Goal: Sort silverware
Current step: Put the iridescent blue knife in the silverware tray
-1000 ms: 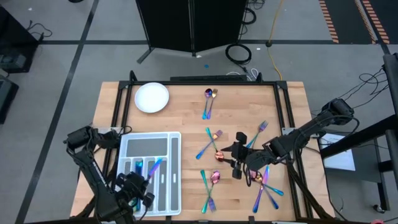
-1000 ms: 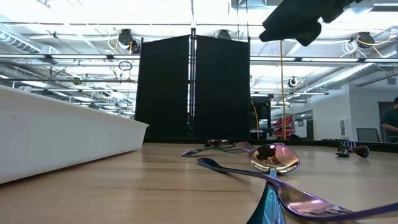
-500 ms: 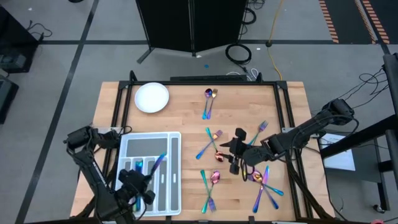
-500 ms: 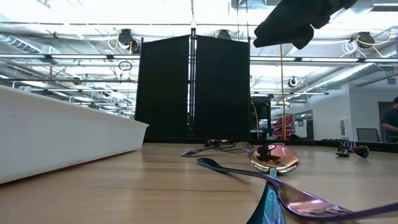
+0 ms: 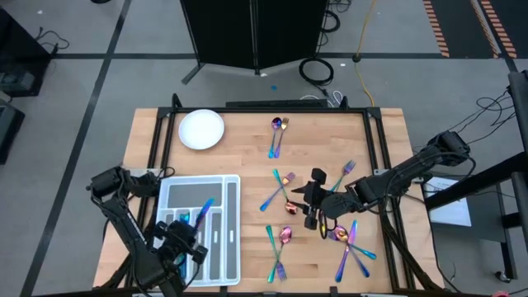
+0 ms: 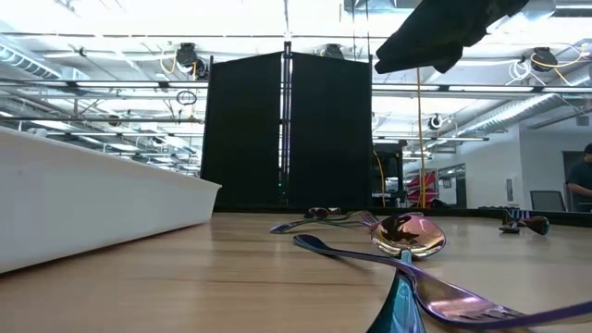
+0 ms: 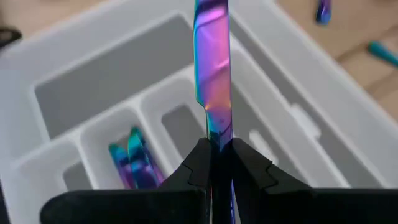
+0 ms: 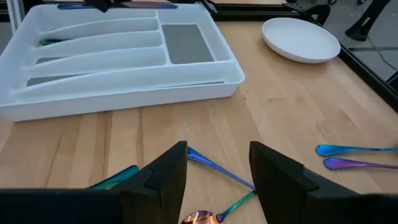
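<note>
My left gripper is over the near part of the white compartment tray, shut on an iridescent knife whose blade points toward the far right. Other rainbow pieces lie in a tray slot. My right gripper hangs open above the middle of the table, its fingers apart over loose silverware: crossed forks, a spoon and a pile. The low view shows a spoon lying on the wood and the right arm overhead. My left gripper pinches the knife between its two fingers, on the slim handle just behind the blade. The fingers lie along the knife, which sticks out forward past the fingertips. It is lifted clear above the tray's slots.
A white round plate sits at the far left corner. Two more pieces lie near the far edge and a fork toward the right. Bare wood lies between the tray and the scattered silverware.
My left gripper has carried the knife a little toward the far edge over the tray, staying shut on it. My right gripper has drifted slightly toward the far left above the loose silverware.
</note>
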`<state>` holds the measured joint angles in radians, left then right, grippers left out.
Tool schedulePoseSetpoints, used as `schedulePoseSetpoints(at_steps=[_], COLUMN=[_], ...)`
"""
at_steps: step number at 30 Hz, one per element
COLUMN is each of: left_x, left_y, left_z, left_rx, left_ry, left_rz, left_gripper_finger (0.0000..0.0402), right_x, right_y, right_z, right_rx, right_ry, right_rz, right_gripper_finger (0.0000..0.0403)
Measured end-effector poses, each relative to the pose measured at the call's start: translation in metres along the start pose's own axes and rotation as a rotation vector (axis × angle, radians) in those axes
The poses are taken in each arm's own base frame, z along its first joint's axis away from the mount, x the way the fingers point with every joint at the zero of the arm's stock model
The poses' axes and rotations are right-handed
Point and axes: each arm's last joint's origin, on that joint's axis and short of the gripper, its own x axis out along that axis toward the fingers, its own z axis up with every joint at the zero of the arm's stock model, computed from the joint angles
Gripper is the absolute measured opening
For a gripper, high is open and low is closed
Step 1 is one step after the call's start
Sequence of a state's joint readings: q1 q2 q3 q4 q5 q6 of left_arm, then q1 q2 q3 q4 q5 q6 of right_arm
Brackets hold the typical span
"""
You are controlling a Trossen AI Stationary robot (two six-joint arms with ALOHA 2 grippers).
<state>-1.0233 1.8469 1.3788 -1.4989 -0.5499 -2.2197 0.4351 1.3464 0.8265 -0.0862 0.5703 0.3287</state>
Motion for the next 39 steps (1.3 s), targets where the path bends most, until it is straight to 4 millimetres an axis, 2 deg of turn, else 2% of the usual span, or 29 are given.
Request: schedulePoseSetpoints(at_steps=[7, 14, 17, 39], left_x=[0.007, 0.033, 0.037, 0.045], left_y=[-0.005, -0.008, -0.007, -0.021], left_z=[0.005, -0.023, -0.032, -0.052], left_rx=[-0.037, -0.005, 0.003, -0.092], left_ry=[-0.031, 0.138, 0.158, 0.324], left_rz=[0.003, 0.312, 0.360, 0.323], left_gripper_finger=[0.0037, 0.0037, 0.0037, 0.0044], right_x=[0.001, 0.002, 0.002, 0.002], right_y=[-0.002, -0.003, -0.003, -0.003], right_z=[0.001, 0.004, 0.004, 0.004], right_rx=[-0.003, 0.010, -0.003, -0.029], right_ry=[-0.008, -0.025, -0.024, -0.024], right_rz=[-0.005, -0.007, -0.007, -0.007], right_gripper_finger=[0.0162, 0.0162, 0.0162, 0.0162])
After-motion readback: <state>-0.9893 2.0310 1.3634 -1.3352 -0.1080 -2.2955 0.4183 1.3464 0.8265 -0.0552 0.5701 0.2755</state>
